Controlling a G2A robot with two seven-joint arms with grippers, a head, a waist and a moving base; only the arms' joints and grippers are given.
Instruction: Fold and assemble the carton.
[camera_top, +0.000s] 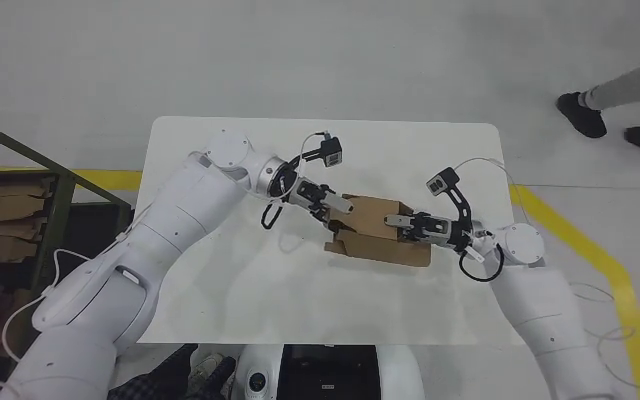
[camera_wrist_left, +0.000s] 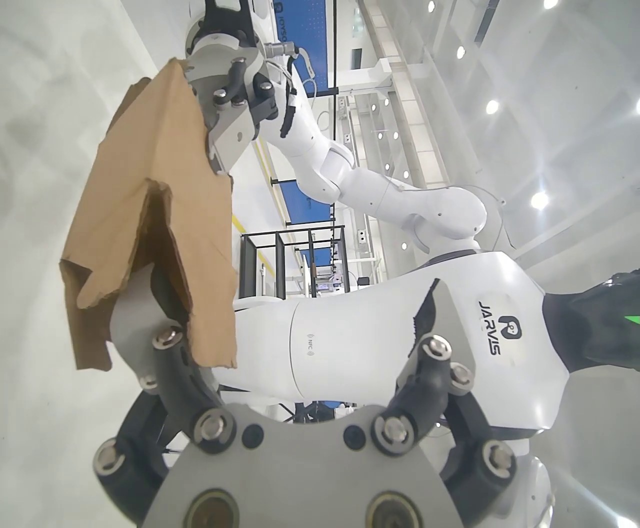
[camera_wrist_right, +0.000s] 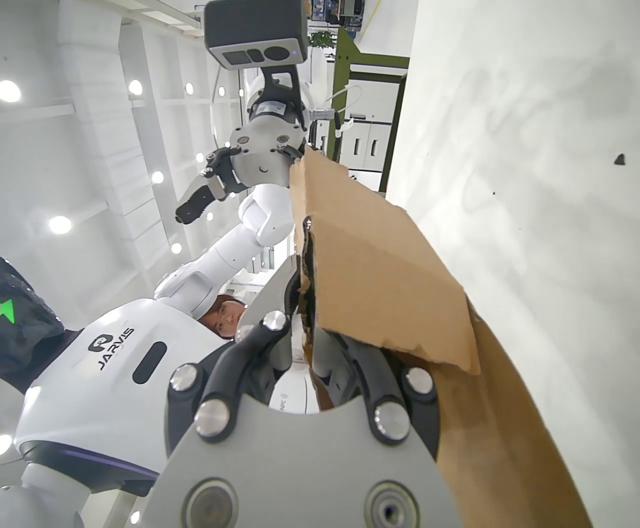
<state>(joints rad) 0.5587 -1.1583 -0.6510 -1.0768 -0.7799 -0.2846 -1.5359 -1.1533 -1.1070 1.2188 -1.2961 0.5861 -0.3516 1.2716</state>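
A brown carton, partly folded with loose flaps, is held up above the white table right of centre. My right gripper is shut on the carton's right edge; in the right wrist view the cardboard runs between its fingers. My left gripper is at the carton's left end and stands open. In the left wrist view one finger sits under a flap of the carton, while the other finger is far apart in the air. The right gripper shows at the carton's far end.
A dark green rack with flat cardboard sheets stands off the table's left side. The table's left half and front strip are bare. A yellow floor line runs past the right edge.
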